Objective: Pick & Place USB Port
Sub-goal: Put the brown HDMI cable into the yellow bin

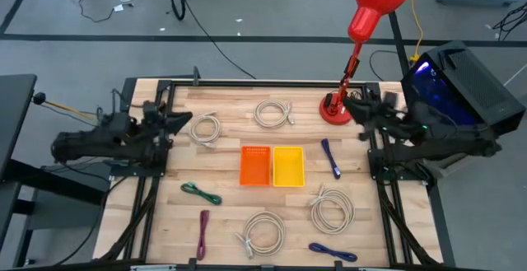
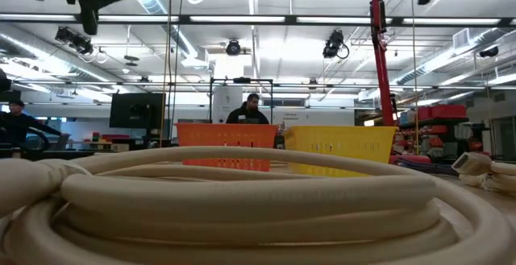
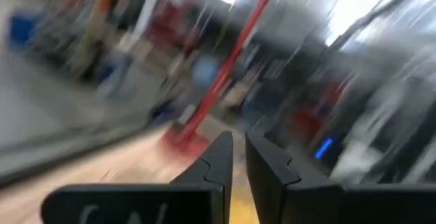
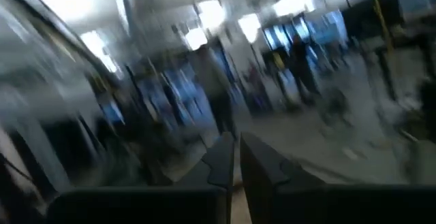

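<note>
Several coiled USB cables lie on the wooden table: white coils, a blue cable, a green one and a purple one. An orange bin and a yellow bin stand side by side at the middle. My left gripper is at the table's left edge, above the table, slightly open and empty. My right gripper is at the far right near the lamp's base, shut and empty.
A red desk lamp stands at the far right beside my right gripper. Another white coil and a blue cable lie near the front edge. In the low view the white coil fills the foreground, and a person stands behind the bins.
</note>
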Available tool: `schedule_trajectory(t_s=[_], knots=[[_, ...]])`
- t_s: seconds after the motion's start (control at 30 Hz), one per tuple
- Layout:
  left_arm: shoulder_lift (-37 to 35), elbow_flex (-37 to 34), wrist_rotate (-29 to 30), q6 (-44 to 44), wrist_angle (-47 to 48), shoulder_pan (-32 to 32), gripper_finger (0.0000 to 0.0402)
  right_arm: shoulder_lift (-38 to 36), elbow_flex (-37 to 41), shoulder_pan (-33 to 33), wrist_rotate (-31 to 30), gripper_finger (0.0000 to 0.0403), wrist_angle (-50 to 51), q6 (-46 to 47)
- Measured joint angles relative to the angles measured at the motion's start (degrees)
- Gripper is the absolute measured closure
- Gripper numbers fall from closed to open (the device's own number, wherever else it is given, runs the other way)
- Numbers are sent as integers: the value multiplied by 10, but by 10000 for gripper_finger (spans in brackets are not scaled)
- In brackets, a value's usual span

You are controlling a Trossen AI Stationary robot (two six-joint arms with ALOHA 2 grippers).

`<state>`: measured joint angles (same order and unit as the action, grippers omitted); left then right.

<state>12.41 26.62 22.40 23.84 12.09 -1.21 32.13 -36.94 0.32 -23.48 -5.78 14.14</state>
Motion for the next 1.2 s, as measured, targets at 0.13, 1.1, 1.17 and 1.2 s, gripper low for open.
schedule_trajectory(t_s=[0.13, 1.1, 1.17, 1.2], knots=[[124, 145, -17, 4, 168, -20, 358, 105, -95, -11, 27, 372, 50, -3], [476, 508, -100, -186, 414, -133, 358, 464, -222, -93, 157, 199, 88, -25], [476, 508, -101, -186, 414, -137, 358, 483, -222, -104, 157, 192, 81, -24], [476, 508, -101, -186, 413, -138, 358, 493, -222, -111, 165, 190, 79, -17]])
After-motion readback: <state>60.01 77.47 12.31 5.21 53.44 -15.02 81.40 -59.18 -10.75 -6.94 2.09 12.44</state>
